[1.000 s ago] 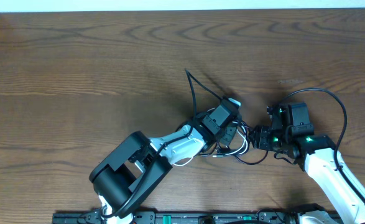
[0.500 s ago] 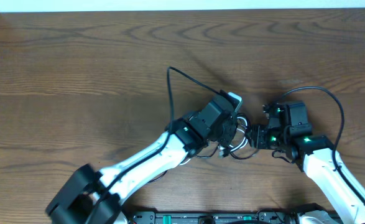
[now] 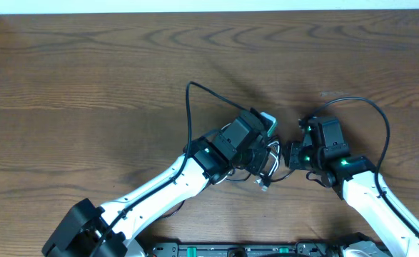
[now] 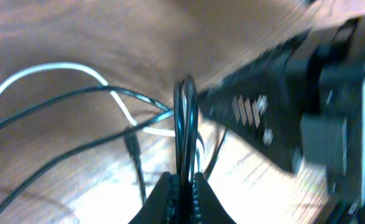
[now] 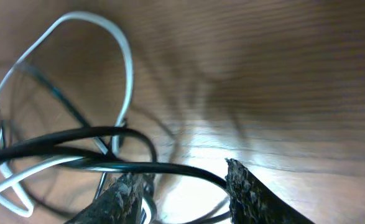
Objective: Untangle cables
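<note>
The worktop [image 3: 88, 78] is dark matte wood with wavy grain. Right of its middle, toward the near edge, the thin round black cable [image 4: 185, 118] and the white cable [image 4: 58, 67] lie looped together in a loose tangle between the two arms. The left gripper [image 4: 183, 183] is pinched tight on several upright black strands. The right gripper [image 5: 182, 171] has its rough-textured fingers [image 5: 250, 186] spread; a black strand crosses the gap, with white loops beyond. A thicker black lead [image 3: 384, 128] arcs beside the right arm [image 3: 366, 193].
</note>
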